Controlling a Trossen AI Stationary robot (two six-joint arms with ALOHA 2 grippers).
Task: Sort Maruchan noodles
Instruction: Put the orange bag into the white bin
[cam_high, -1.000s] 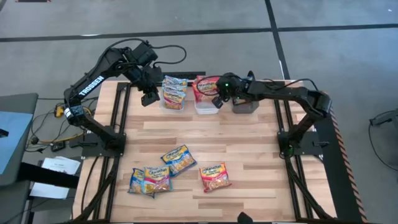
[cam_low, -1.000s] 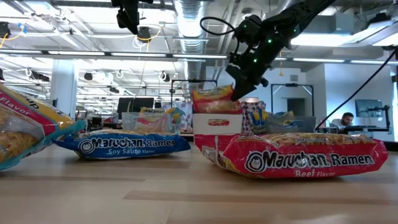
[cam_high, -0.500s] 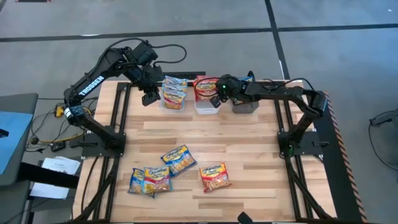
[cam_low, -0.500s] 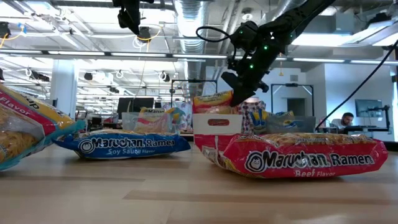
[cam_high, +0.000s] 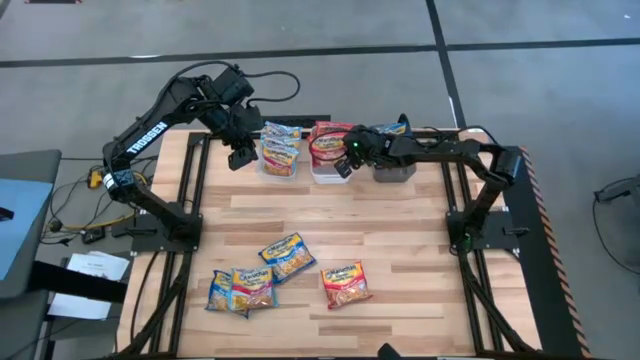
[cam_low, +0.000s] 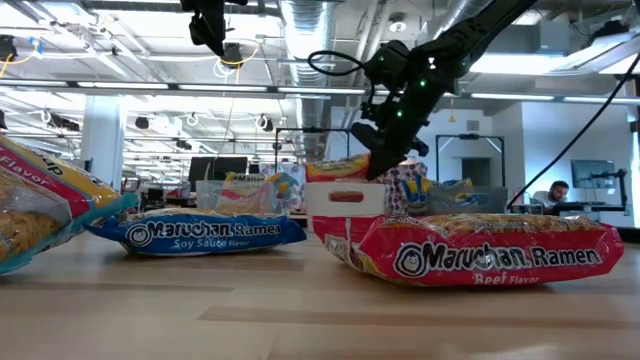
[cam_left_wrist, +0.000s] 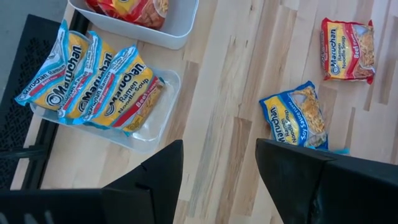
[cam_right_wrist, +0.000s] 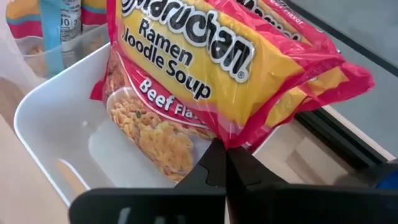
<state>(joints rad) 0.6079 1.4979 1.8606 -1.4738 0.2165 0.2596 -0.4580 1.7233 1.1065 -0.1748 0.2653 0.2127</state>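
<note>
Several Maruchan packets stand on edge in the clear bin (cam_high: 279, 152), which also shows in the left wrist view (cam_left_wrist: 99, 84). A red beef packet (cam_right_wrist: 217, 62) leans in the white bin (cam_high: 322, 172), its lower end on the bin floor. My right gripper (cam_high: 346, 163) is over that bin's near right side, shut on this packet. My left gripper (cam_high: 240, 156) hovers open just left of the clear bin. On the near table lie a blue soy-sauce packet (cam_high: 287, 255), a red beef packet (cam_high: 346, 284) and two overlapping packets (cam_high: 241, 290). My right gripper pinches the beef packet's red sealed edge (cam_right_wrist: 231, 142) between its shut fingers (cam_right_wrist: 217, 165). It comes slanting down from the table's right. The packet is tilted, with its printed face toward the gripper and its lower end inside the white bin (cam_right_wrist: 46, 118).
A grey bin (cam_high: 396, 170) stands right of the white one, with a blue packet (cam_high: 388, 128) in it at the far end. Bare wood lies between the bins and the loose packets. In the low view a beef packet (cam_low: 480, 255) lies close to the camera.
My right gripper has dropped a little lower, staying shut. The beef packet has gone with it, sinking deeper into the white bin.
</note>
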